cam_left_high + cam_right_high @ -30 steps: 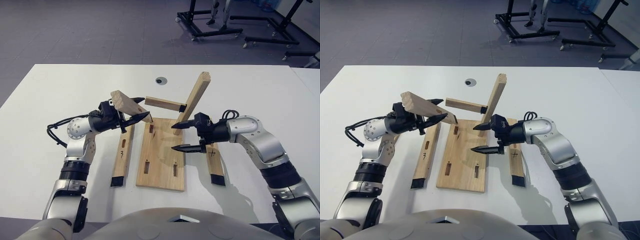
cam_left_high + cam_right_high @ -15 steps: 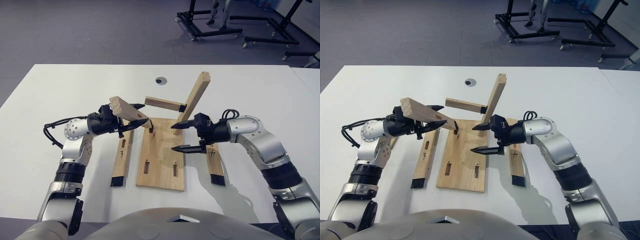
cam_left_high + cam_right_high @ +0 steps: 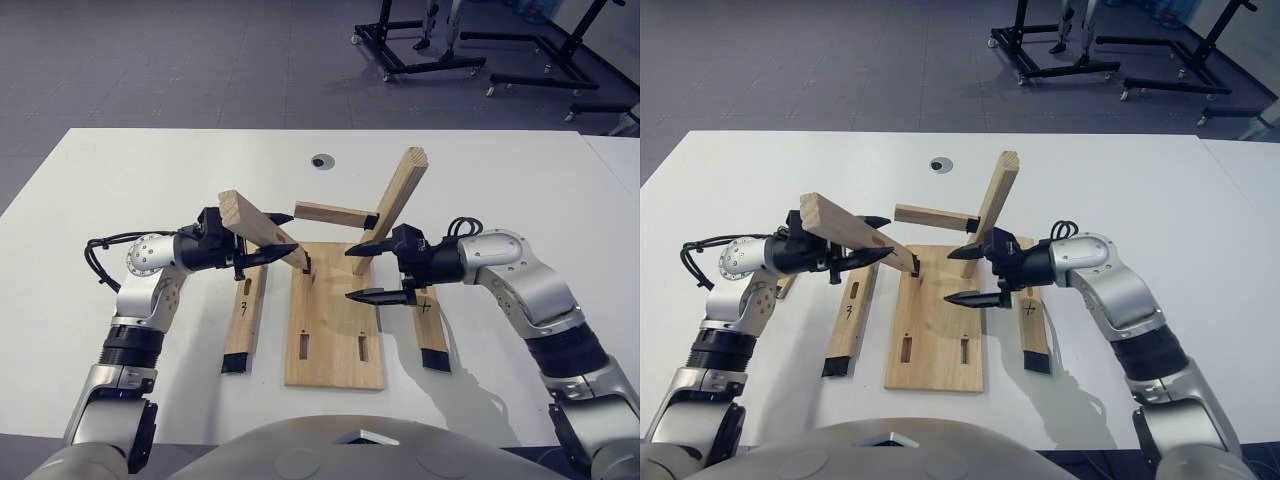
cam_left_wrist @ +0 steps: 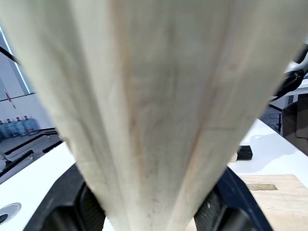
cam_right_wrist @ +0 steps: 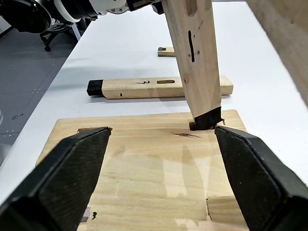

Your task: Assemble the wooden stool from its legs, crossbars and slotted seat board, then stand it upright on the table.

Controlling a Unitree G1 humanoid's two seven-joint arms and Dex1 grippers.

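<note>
Two arms over the white table (image 3: pixel 120 180), both bent at the elbow, wrists turned in toward each other.

Left arm: forearm rises from the near left and the wrist points right. The left gripper (image 3: pixel 284 233) is clamped on a light wooden leg with a black-capped end (image 3: pixel 255 217). The leg is tilted, blunt end up and to the left, cap down on the pale slotted wooden seat board (image 3: pixel 335 345) at a slot by its far edge. Cannot tell whether it is seated.

Right arm: elbow out to the right, forearm level, gripper pointing left. The right gripper (image 3: pixel 351 272) is spread wide, holding nothing. One finger is near the foot of a second, leaning wooden leg (image 3: pixel 402 188), the other over the board.

A short wooden crossbar (image 3: pixel 328 213) juts leftward from the leaning leg.

The board lies flat at the table's centre. One flat wooden leg on the left (image 3: pixel 243 320) and one flat wooden leg on the right (image 3: pixel 430 335) lie beside it.
</note>
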